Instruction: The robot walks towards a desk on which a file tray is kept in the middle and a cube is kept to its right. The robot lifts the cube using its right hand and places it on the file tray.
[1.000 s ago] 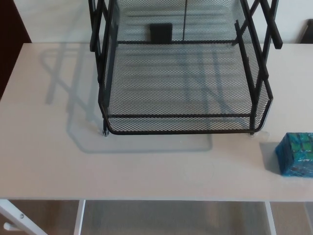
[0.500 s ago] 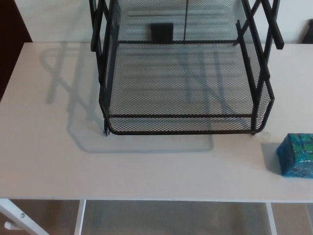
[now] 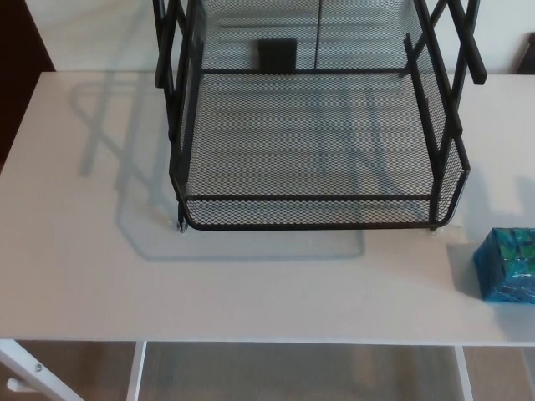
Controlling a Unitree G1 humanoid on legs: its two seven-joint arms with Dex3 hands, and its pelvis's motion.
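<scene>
Desk (image 3: 84, 276), left side: bare white top, carrying only the shadow of the tray. No left hand shows anywhere, so its state cannot be told.

Tray (image 3: 309, 225), middle of the desk: black wire mesh, upright, its lowest shelf empty, its front rim set back from the near desk edge. A small dark block (image 3: 275, 55) shows through the mesh at the back; what it is cannot be made out.

Cube (image 3: 507, 265), right: blue-green, resting on the desk near the front right corner of the tray but apart from it, and cut by the picture's right edge. Nothing touches it. The right hand is also out of view, so its fingers cannot be judged.

Change against the two earlier pictures: very slight. The tray's right corner and the cube sit a touch further right and lower in the picture, and they shift together, which points to a small camera movement and not to any move of the things. The cube's place relative to the tray is unchanged.

Judgement: the approach appears all but finished, with the robot standing at the desk. The reach has begun; lift and placement remain wholly undone.
</scene>
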